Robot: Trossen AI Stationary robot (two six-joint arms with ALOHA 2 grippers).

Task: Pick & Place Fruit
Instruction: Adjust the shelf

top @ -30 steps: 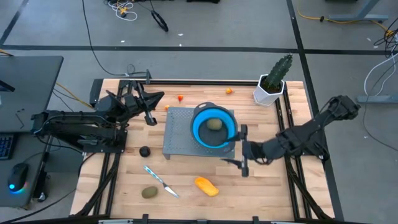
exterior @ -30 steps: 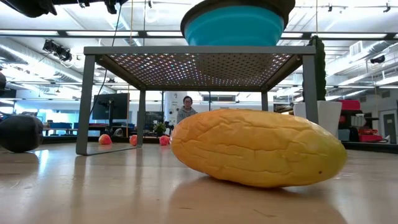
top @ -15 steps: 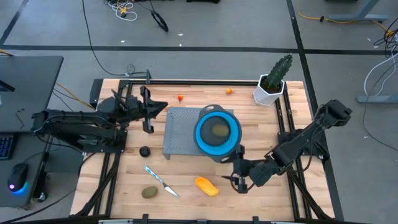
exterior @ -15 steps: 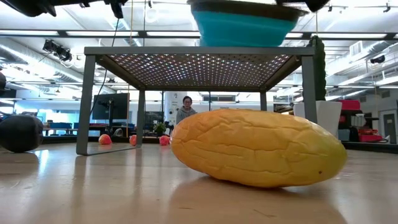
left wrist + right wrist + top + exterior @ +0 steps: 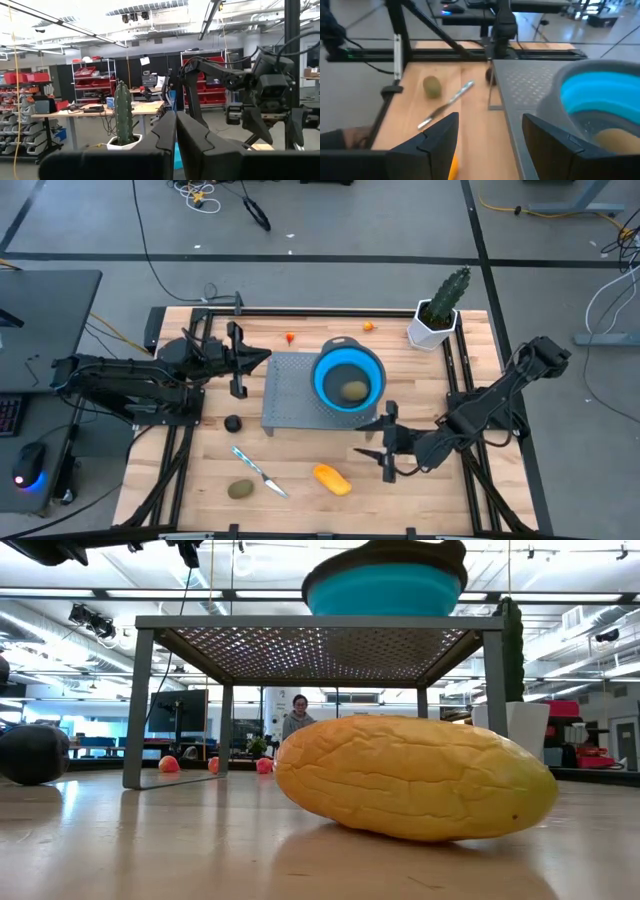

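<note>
While the right gripper (image 5: 386,445) hangs empty with its fingers spread beside the raised perforated stand (image 5: 290,392), the yellow-orange oval fruit (image 5: 332,479) lies just beyond it; best lower squarely across its narrow middle before closing. An olive-brown one already sits in the blue bowl (image 5: 347,379). The left gripper (image 5: 238,360) waits pressed together.

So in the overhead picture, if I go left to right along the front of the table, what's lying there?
Olive-brown fruit → knife with the light blue handle → yellow-orange fruit → the right gripper, its jaws open and empty.
</note>
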